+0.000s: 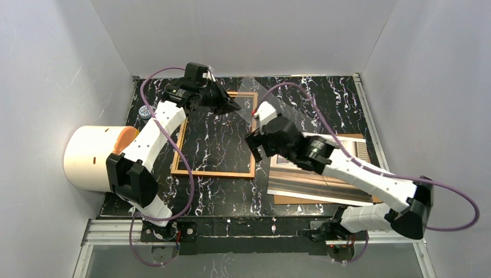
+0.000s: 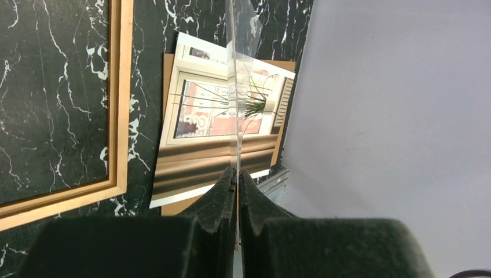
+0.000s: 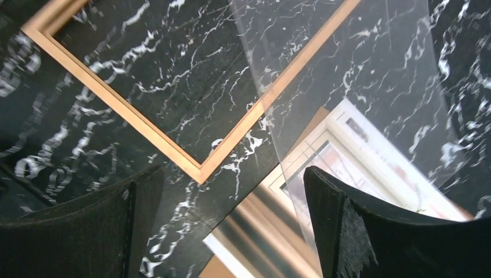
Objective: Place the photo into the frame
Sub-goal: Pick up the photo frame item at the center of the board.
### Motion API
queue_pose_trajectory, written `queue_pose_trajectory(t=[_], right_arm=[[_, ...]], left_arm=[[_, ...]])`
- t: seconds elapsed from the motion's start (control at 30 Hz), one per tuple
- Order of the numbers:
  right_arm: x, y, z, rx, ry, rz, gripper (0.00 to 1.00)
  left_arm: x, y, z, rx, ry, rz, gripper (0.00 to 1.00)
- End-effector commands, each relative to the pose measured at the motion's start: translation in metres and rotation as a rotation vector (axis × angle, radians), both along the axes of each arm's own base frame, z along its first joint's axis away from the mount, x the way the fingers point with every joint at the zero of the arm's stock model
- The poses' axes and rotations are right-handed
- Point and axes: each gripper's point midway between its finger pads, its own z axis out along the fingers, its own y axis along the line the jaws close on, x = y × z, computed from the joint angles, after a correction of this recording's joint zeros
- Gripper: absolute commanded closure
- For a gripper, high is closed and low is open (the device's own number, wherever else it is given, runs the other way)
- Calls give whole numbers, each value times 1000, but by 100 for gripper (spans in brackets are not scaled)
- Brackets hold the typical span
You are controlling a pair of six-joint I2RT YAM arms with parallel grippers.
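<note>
The orange-brown wooden frame (image 1: 213, 172) lies flat on the black marble table, and the marble shows through its opening. My left gripper (image 1: 235, 106) is shut on a clear pane (image 1: 289, 98) and holds it raised over the frame's far right corner. The left wrist view shows the pane edge-on (image 2: 236, 87) between the shut fingers (image 2: 237, 174). The photo (image 1: 324, 176) lies face up on a brown backing board (image 1: 289, 198) right of the frame. My right gripper (image 1: 255, 147) is open and empty, hovering between the frame (image 3: 173, 147) and the photo (image 3: 347, 168), at the pane's edge.
A white cylinder (image 1: 90, 157) with an orange piece on it stands at the left table edge. A small round blue-grey object (image 1: 145, 111) sits at the far left. Grey walls enclose the table on three sides.
</note>
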Motion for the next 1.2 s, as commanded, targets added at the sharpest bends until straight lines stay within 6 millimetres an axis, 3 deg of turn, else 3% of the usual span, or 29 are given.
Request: queue_pose_trajectory(t=[0.0, 0.07, 0.27, 0.53, 0.77, 0.9, 1.0, 1.03, 1.17], right_arm=[[11, 13, -4, -211, -201, 24, 1], [16, 14, -15, -293, -254, 3, 1], [33, -2, -18, -402, -395, -140, 3], [36, -27, -41, -555, -419, -189, 20], [41, -20, -39, -554, -459, -184, 51], [46, -19, -37, -588, -485, -194, 76], [46, -19, -28, -572, -499, -199, 95], [46, -19, -24, -564, -507, -194, 99], [46, -16, -10, -537, -535, -168, 99]], left_arm=[[-16, 8, 27, -59, 34, -22, 100], [-17, 10, 31, -73, 43, -18, 100], [-20, 19, 35, -91, 57, -5, 100], [-22, 23, 41, -119, 65, -5, 100], [-27, 29, 44, -129, 85, -4, 100], [-29, 31, 42, -133, 98, -3, 100], [-25, 35, 47, -138, 83, 2, 93], [-24, 36, 50, -142, 77, 4, 91], [-18, 41, 59, -152, 47, 3, 74]])
